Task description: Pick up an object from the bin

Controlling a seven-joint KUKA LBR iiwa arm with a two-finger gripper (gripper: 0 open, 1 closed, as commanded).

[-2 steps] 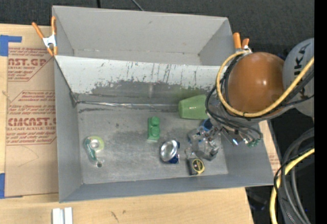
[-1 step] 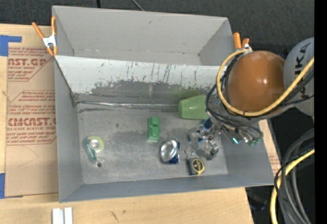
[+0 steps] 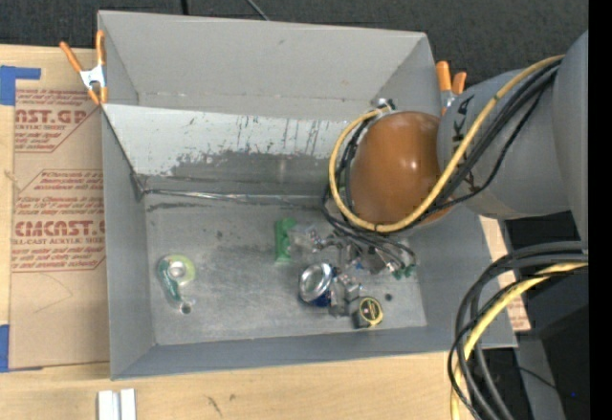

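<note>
Pale green round thing (image 3: 175, 273) lies alone, well left of the end effector (image 3: 368, 254), with a tiny dark bit (image 3: 185, 309) just beside it. Green piece (image 3: 284, 239) near the end effector's left. Shiny blue-silver lump (image 3: 316, 284) and black-gold disc (image 3: 370, 313) heaped just viewer-side of it.

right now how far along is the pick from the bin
Done: the gripper is low over the small heap in the bin's right front, beside a crumpled silver-blue piece and a green piece. In hand: I cannot tell any grasp. Left: lifting one thing out.
</note>
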